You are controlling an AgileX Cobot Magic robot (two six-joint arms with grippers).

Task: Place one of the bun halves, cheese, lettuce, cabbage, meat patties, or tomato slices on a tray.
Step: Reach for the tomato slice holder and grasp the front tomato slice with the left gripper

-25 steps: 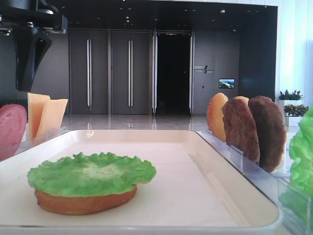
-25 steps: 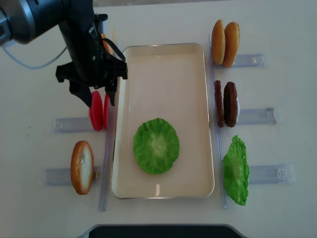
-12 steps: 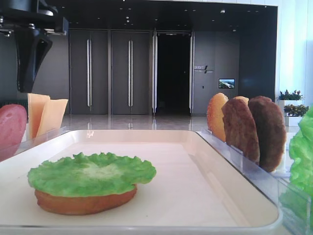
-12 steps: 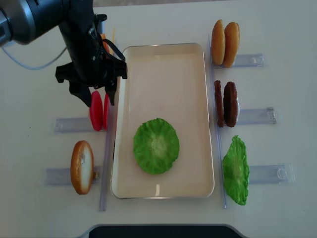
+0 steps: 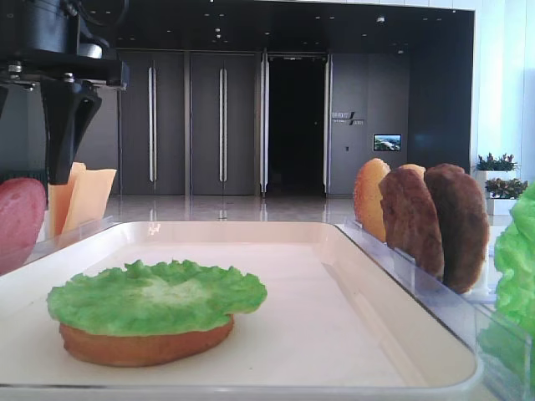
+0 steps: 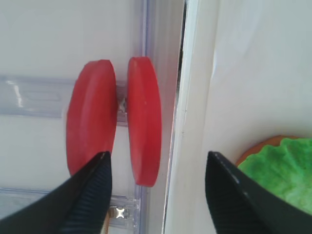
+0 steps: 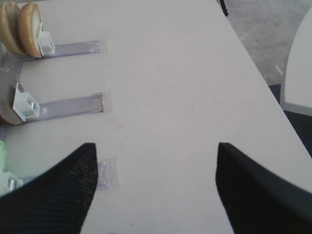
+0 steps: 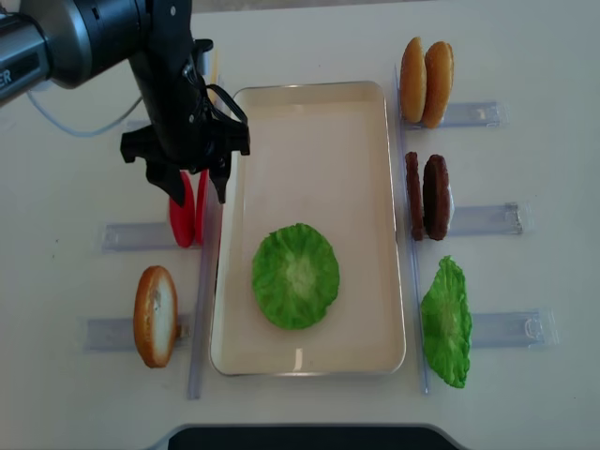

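Two red tomato slices [image 8: 183, 220] stand on edge in a clear holder just left of the cream tray [image 8: 319, 159]. My left gripper [image 8: 200, 192] hangs open right over them. In the left wrist view the gripper [image 6: 158, 155] straddles the right tomato slice [image 6: 144, 126] without touching it, and the left slice [image 6: 90, 117] lies by the left finger. Lettuce [image 8: 295, 275] lies on a bun half [image 5: 142, 347] inside the tray. My right gripper [image 7: 156, 146] is open over bare table, with nothing in it.
Right of the tray stand two bun halves [image 8: 427, 82], two meat patties [image 8: 427, 197] and a lettuce leaf [image 8: 445, 322] in clear holders. Another bun half [image 8: 155, 316] stands at the front left. Cheese slices [image 5: 88, 196] stand behind the tomatoes.
My left gripper has shifted right and come down over the tomato slices, with the right slice now between its fingers. Nothing else has moved.
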